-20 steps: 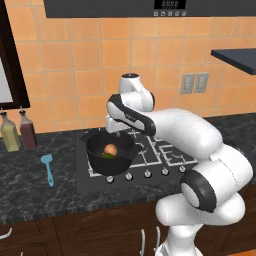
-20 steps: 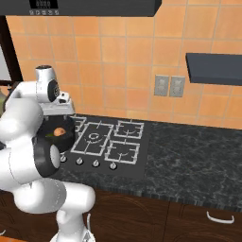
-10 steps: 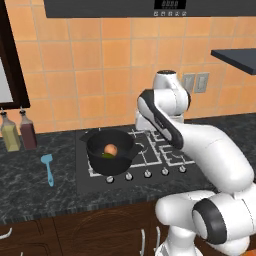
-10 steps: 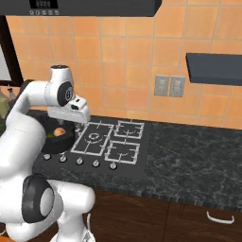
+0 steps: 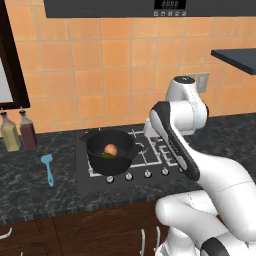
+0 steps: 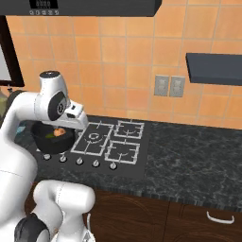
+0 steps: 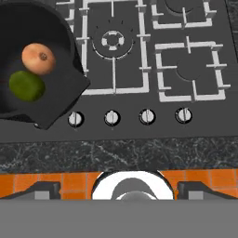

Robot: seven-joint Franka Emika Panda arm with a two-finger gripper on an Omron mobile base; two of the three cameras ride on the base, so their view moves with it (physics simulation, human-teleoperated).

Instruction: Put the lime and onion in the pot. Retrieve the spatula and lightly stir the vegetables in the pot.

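The pot [image 5: 110, 151] sits on the stove's [image 7: 139, 60] front-left burner, with the onion [image 7: 38, 58] and lime [image 7: 27, 86] touching inside it. The spatula [image 5: 48, 168] lies on the counter [image 5: 30, 185] left of the stove, well apart from the pot. The arm is raised over the burners; its fingers are wide apart.

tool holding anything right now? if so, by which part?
Nothing held, as far as the views show. The onion and lime lie in the pot; the spatula lies on the counter, untouched.
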